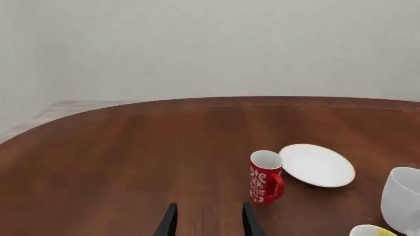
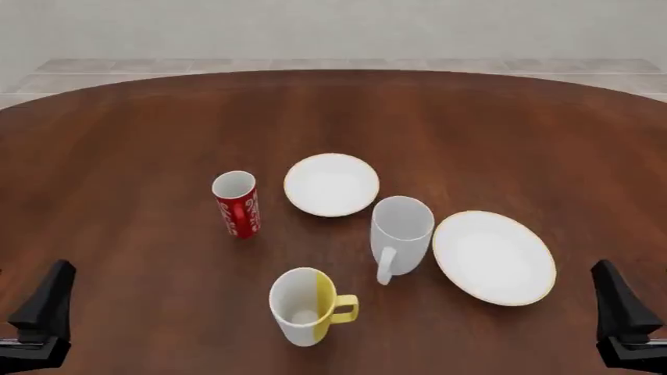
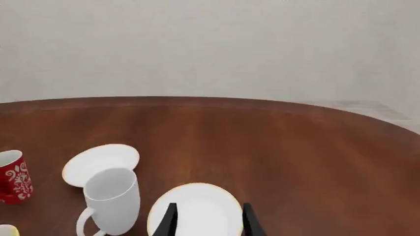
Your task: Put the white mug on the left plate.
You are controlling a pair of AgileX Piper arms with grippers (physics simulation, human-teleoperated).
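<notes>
The white mug (image 2: 401, 234) stands upright mid-table, handle toward the near edge, and shows too in the right wrist view (image 3: 111, 199). Just behind it to the left lies the left plate (image 2: 331, 184), small with a gold rim and nothing on it. My left gripper (image 1: 208, 221) is open and holds nothing; it hovers at the near left corner (image 2: 42, 312), far from the mug. At the near right corner (image 2: 623, 316), my right gripper (image 3: 208, 221) is also open and holds nothing.
A wider gold-rimmed plate (image 2: 493, 256) lies right of the white mug. A red patterned cup (image 2: 237, 204) stands left of the small plate. A half-yellow mug (image 2: 305, 306) sits in front of the white mug, nearer me.
</notes>
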